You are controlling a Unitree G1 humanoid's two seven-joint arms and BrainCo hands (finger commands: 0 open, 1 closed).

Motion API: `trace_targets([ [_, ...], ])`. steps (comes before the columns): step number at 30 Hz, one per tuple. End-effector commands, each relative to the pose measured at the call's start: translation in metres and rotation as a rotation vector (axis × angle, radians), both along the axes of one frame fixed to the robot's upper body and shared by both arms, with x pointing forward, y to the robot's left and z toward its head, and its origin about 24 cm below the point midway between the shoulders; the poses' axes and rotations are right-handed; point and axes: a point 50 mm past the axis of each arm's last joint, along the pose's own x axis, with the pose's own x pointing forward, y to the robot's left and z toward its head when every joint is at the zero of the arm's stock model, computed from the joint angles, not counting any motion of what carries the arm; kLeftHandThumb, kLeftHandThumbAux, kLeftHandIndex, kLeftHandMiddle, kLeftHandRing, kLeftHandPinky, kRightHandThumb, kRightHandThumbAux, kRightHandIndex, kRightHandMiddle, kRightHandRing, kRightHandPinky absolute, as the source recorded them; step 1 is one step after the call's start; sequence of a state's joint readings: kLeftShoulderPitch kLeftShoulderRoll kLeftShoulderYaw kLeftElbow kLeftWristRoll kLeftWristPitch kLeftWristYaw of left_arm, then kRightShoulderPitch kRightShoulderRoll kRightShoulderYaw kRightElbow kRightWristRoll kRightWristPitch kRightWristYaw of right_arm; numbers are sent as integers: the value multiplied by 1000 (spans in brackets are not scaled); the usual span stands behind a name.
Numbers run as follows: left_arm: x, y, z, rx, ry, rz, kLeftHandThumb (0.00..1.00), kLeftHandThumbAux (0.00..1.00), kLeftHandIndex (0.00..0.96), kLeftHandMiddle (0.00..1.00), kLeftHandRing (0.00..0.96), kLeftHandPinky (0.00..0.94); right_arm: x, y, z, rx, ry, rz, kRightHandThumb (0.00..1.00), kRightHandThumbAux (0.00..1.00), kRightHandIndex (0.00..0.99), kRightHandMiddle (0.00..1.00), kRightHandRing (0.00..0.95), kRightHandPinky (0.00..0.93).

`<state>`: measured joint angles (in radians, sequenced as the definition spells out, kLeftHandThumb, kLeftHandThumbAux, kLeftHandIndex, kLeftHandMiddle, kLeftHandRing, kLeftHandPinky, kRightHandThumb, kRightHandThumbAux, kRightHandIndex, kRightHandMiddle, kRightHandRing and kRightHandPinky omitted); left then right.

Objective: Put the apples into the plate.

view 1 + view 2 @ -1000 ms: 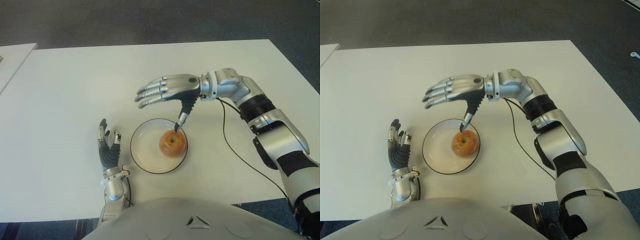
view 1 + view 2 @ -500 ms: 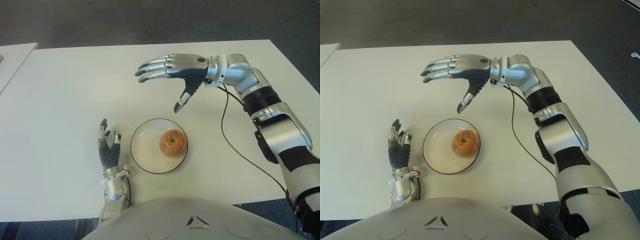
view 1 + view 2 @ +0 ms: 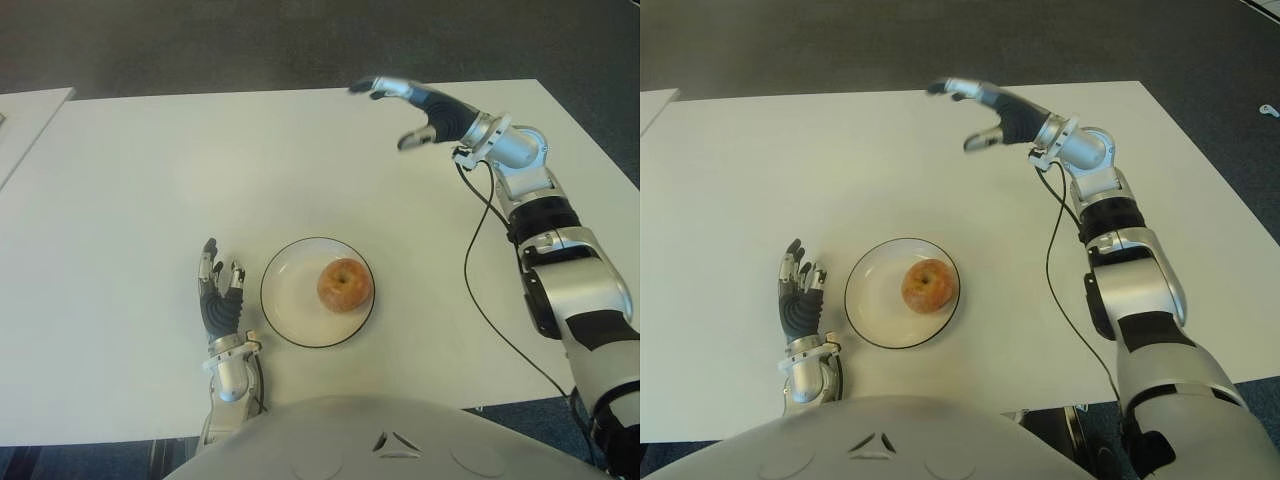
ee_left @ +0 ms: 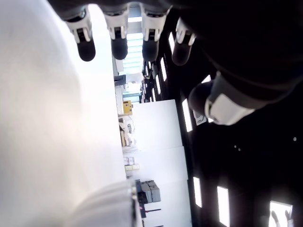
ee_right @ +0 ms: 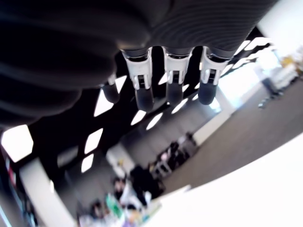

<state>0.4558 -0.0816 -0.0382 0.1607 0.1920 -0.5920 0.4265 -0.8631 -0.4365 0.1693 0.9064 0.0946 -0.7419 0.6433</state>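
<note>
- The apple (image 3: 345,285) sits in the plate (image 3: 285,300), toward the plate's right side, with no hand touching it; it looks as though the placing step is done for this fruit
- The right hand (image 3: 425,108) is raised well above the far part of the table (image 3: 120,200), well apart from the plate, palm turned sideways and fingers spread, holding nothing; my guess is that it is held high and clear so it cannot knock the apple
- In the right wrist view the fingertips (image 5: 173,90) hang straight and apart with only room background beyond them, which confirms the empty hand
- The left hand (image 3: 218,295) shows just beside the plate on its left side, fingers extended and relaxed, grasping nothing; the left wrist view shows its fingertips (image 4: 120,45) straight and free
- Count: one apple, one plate, two hands; the task speaks of apples, but only a single one is visible
</note>
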Motion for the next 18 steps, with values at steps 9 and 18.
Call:
trace_targets([
  [9,-10,-3,-12,-34,105,-16,13,436,21,0,0,0,-25,-8,-124,656,480,-376,135,377,19,9,0,0],
  [18,-9,2,-1,37,18,1,10,359,0,0,0,0,-48,5,-158,846,621,-488,145,424,36,38,0,0],
])
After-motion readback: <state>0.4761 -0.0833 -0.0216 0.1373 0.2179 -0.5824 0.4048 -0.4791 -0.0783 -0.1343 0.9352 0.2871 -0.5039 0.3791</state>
